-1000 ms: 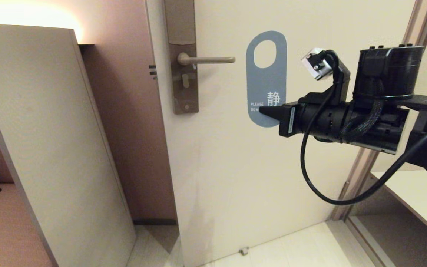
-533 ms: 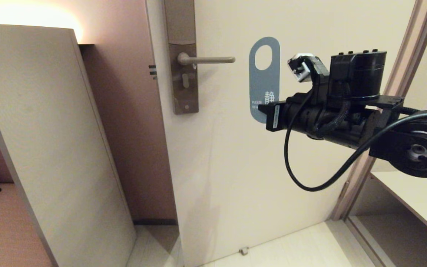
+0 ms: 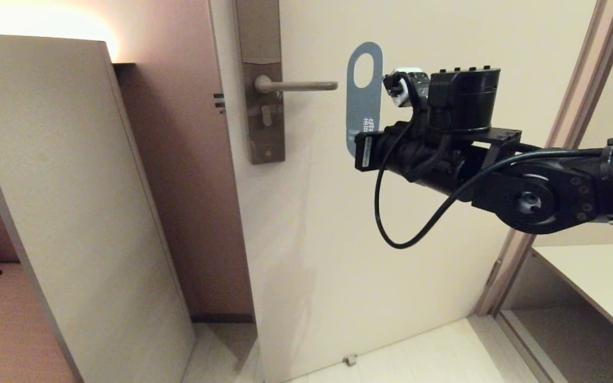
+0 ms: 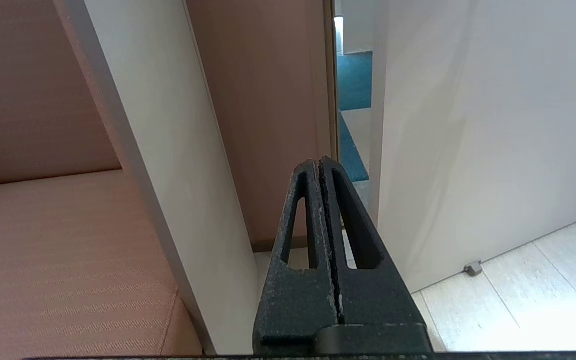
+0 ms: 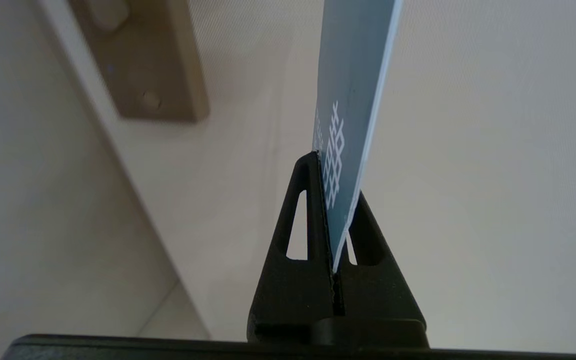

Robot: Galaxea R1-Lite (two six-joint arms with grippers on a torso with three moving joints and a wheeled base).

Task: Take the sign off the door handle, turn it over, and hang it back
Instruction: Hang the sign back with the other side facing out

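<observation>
The right hand [image 3: 361,150], clamped on the lower end of the sign [image 3: 364,101], has swung the card from face-on to slightly angled, its hole now just beside the door handle [image 3: 297,85] tip; rehanging looks next. The left hand [image 4: 320,167] sits parked, shut and empty.

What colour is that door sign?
Teal-blue sign with white lettering, clearest in the head view.

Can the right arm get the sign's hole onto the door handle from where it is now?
Probably yes. The right gripper holds the sign by its bottom end, upright, its hole level with the door handle. Only bare door lies between hole and handle tip.
</observation>
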